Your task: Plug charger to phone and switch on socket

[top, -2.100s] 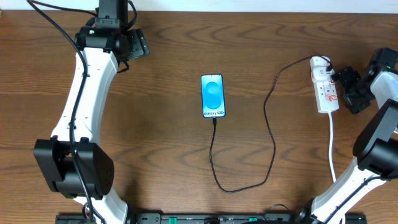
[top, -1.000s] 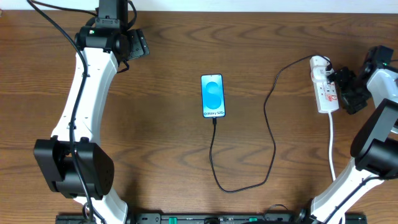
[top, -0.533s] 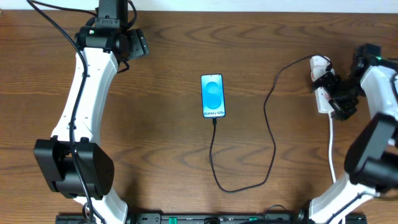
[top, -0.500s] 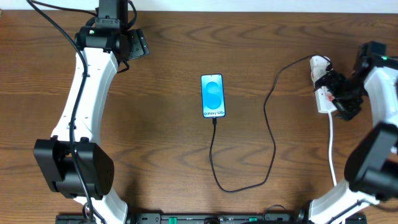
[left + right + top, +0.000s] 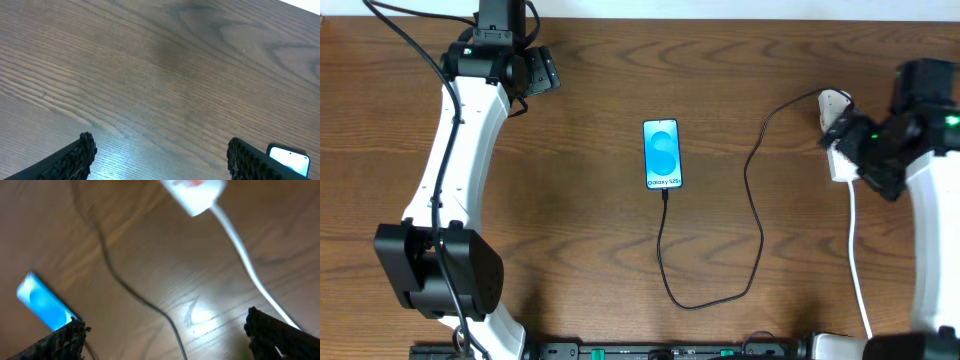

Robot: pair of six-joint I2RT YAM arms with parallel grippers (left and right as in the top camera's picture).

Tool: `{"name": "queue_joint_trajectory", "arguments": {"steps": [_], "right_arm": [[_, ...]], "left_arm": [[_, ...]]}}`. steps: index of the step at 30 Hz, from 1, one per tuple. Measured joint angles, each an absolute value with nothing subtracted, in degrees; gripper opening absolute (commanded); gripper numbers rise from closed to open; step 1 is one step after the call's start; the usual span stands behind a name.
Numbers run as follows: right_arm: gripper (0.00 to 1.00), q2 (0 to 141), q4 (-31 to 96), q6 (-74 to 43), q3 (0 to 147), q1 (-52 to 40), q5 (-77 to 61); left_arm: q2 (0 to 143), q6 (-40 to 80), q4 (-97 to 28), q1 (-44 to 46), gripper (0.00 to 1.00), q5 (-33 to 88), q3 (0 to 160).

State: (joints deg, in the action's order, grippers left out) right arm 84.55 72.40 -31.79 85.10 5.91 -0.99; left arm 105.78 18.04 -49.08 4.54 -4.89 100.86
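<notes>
You have the slim, bright-blue-screened phone [image 5: 662, 153] lying flat, screen up, in the middle of the dark brown wooden table [image 5: 580, 230]. The thin black charger cable [image 5: 757, 215] meets the phone's near short edge. It loops toward the near table edge, then climbs right to the far end of the long white plastic socket [image 5: 832, 102].

The right gripper [image 5: 865, 155] hangs over this socket and hides the middle of it in the overhead view; only the far end and the near end show. Its jaws stand wide apart w/ nothing between. In the wrist view the thick white cord [image 5: 245, 255] and the cable lie below them.

The left gripper [image 5: 535, 72] is at the far-left corner, well apart from all things, jaws also wide and empty.

Switch position: cannot tell, the red marks are covered or blurred.
</notes>
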Motion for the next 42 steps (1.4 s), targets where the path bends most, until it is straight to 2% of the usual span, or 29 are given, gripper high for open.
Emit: {"name": "queue_joint_trajectory", "arguments": {"steps": [9, 11, 21, 33, 42], "right_arm": [[0.99, 74.61, 68.88, -29.36, 73.14, -16.64, 5.32], [0.99, 70.96, 67.64, -28.16, 70.13, -18.81, 6.26], [0.99, 52.82, 62.63, -22.57, 63.57, -19.64, 8.1], [0.99, 52.45, 66.61, -21.8, 63.2, -19.64, 8.71], [0.99, 52.27, 66.04, -14.72, 62.81, -20.16, 8.84]], "left_arm": [[105.78, 18.04, -49.06, 4.54, 0.86, -4.91, 100.86], [105.78, 18.04, -49.06, 4.54, 0.86, -4.89, 100.86], [105.78, 18.04, -49.08, 4.54, 0.86, -4.89, 100.86], [105.78, 18.04, -49.08, 4.54, 0.86, -4.89, 100.86], [105.78, 18.02, -49.08, 4.54, 0.86, -4.89, 100.86]]}}
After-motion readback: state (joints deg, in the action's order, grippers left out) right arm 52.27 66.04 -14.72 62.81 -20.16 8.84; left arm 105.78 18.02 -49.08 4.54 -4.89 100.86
